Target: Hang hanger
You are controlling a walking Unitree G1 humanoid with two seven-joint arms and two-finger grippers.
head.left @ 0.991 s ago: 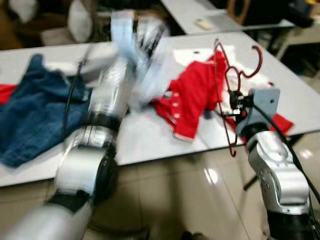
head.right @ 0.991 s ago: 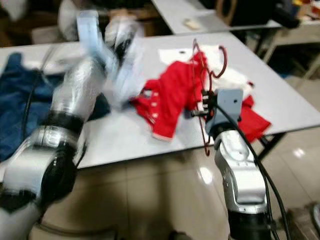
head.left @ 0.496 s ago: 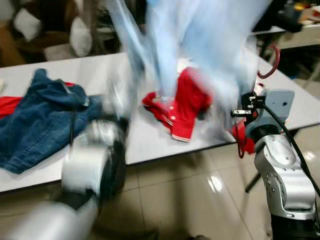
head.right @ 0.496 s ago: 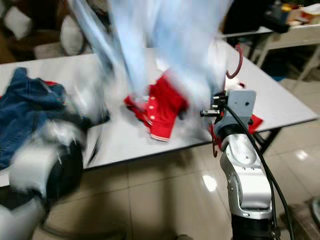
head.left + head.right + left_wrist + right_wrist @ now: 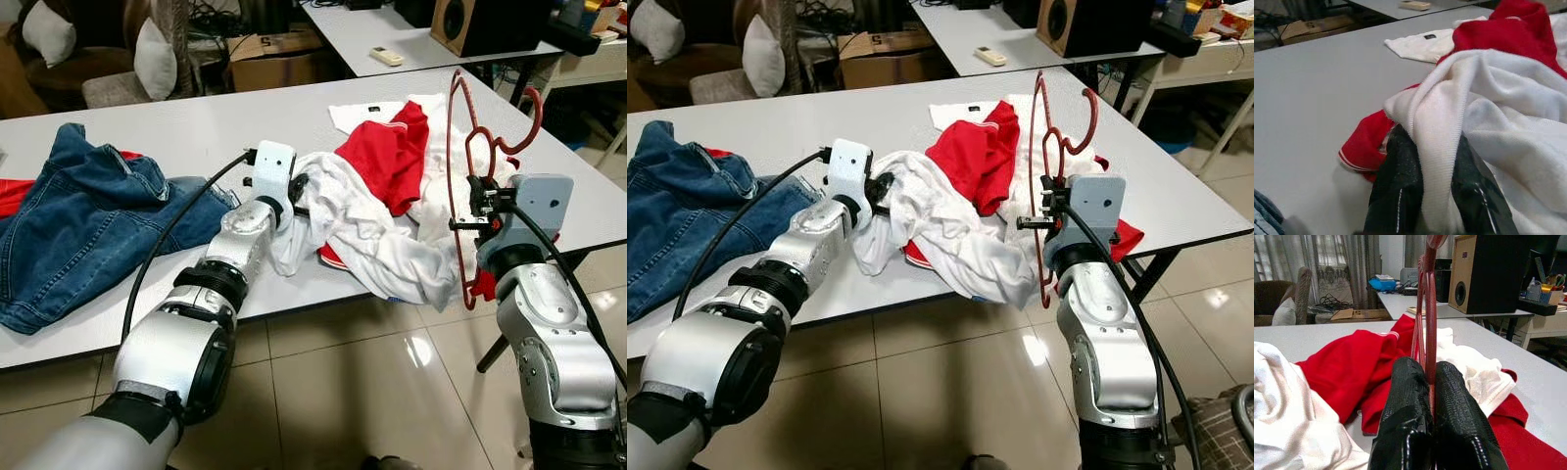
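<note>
The red hanger [image 5: 470, 186] stands upright at the counter's [image 5: 176, 127] near right edge, its hook uppermost, clamped between the two black fingers [image 5: 1449, 406] of the right pincer [image 5: 477, 208]. Just beside it lies a heap of clothes: a white top [image 5: 362, 230] draped over a red garment [image 5: 387, 157]. The left pincer [image 5: 1422, 171] is closed on a fold of the white top. A denim jacket [image 5: 78, 225] lies well apart on the left
</note>
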